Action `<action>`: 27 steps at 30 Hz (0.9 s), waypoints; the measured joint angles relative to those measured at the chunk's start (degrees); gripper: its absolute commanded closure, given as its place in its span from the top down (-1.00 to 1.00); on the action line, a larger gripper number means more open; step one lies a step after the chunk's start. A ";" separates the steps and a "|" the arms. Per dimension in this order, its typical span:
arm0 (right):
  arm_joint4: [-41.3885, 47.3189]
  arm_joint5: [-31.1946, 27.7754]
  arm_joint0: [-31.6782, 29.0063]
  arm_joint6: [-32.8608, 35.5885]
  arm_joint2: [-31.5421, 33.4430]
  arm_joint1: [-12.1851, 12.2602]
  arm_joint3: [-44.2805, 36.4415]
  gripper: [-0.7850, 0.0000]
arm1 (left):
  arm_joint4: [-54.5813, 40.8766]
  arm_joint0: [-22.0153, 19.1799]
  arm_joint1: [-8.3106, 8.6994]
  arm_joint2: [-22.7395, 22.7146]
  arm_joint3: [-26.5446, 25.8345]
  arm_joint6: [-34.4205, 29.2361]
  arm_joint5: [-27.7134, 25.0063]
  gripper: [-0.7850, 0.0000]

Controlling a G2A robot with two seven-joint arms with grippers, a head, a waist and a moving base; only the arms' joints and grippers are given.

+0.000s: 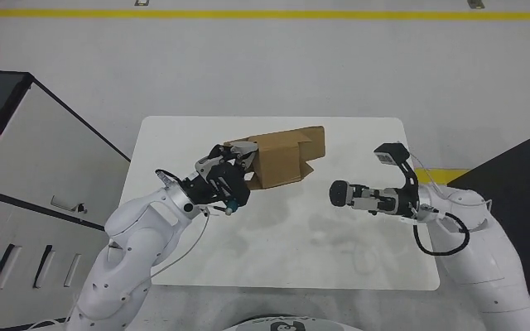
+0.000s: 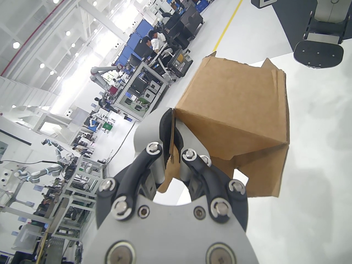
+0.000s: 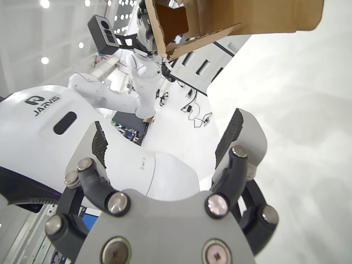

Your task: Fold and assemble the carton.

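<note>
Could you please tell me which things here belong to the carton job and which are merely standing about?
Part of the job:
carton, partly folded
left gripper, shut on a carton flap
right gripper, open, apart from the carton

Just around:
table, under the carton
cabinet, beside the table
yellow floor line

The brown cardboard carton (image 3: 236, 3) runs off the right wrist view's edge. Seen from above, the left hand (image 1: 244, 157) covers its end nearest the white tabletop's (image 1: 331, 265) left edge.
</note>
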 measured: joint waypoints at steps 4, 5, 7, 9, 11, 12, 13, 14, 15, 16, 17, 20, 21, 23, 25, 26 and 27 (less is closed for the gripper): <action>-0.18 0.75 -0.36 -0.85 -0.66 -0.21 -0.78 1.00 | -0.13 0.08 -0.02 0.05 0.11 0.10 0.28 -1.00; 1.77 1.76 -0.46 -1.06 -1.09 -0.29 -1.19 1.00 | -0.29 0.14 -0.02 0.06 0.19 0.16 0.41 -1.00; 8.57 5.38 -0.05 0.81 -1.76 -0.36 -1.55 1.00 | -0.27 0.29 0.03 0.04 0.20 0.32 0.10 -1.00; 14.02 10.10 0.65 3.74 -2.27 -0.32 -0.80 1.00 | -0.36 0.52 0.09 -0.05 0.10 0.44 -0.24 -1.00; 17.15 15.36 1.67 6.15 -2.23 -0.21 -0.13 1.00 | -0.35 0.66 0.17 -0.16 -0.20 0.67 -0.76 -1.00; 17.29 16.10 1.75 6.27 -2.19 -0.20 -0.09 1.00 | -0.19 0.65 0.19 -0.21 -0.30 0.74 -0.82 -1.00; 17.18 15.68 1.74 6.19 -2.16 -0.20 -0.11 1.00 | -0.09 0.63 0.19 -0.22 -0.34 0.77 -0.82 -1.00; 17.09 15.18 1.71 6.11 -2.16 -0.20 -0.13 1.00 | -0.07 0.62 0.19 -0.23 -0.34 0.77 -0.81 -1.00; 17.04 14.90 1.69 6.06 -2.16 -0.20 -0.14 1.00 | -0.07 0.62 0.19 -0.23 -0.34 0.77 -0.80 -1.00; 17.04 14.80 1.68 6.02 -2.16 -0.21 -0.17 1.00 | -0.12 0.63 0.19 -0.21 -0.31 0.76 -0.75 -1.00; 17.22 14.82 1.67 5.66 -2.13 -0.25 -0.33 1.00 | -0.37 0.69 0.18 -0.13 -0.23 0.79 -0.68 -1.00; 20.34 15.89 1.74 2.85 -1.63 -0.49 -0.60 1.00 | -0.80 0.57 0.21 0.08 -0.10 1.19 -1.23 -1.00; 21.37 16.36 1.95 2.64 -1.43 -0.53 -0.47 1.00 | -0.63 0.51 0.25 0.13 -0.14 1.33 -1.59 -1.00; 23.11 17.56 2.57 2.51 -1.14 -0.62 0.13 1.00 | -0.34 0.47 0.33 0.25 -0.21 1.65 -2.07 -1.00; 23.90 18.77 3.36 2.33 -1.07 -0.71 0.91 1.00 | -0.13 0.44 0.38 0.44 -0.24 1.99 -2.34 -1.00; 24.08 19.27 3.73 2.20 -1.09 -0.75 1.29 1.00 | -0.09 0.41 0.40 0.53 -0.26 2.14 -2.40 -1.00; 24.35 19.78 4.06 2.04 -1.15 -0.80 1.67 1.00 | -0.04 0.38 0.41 0.61 -0.26 2.24 -2.41 -1.00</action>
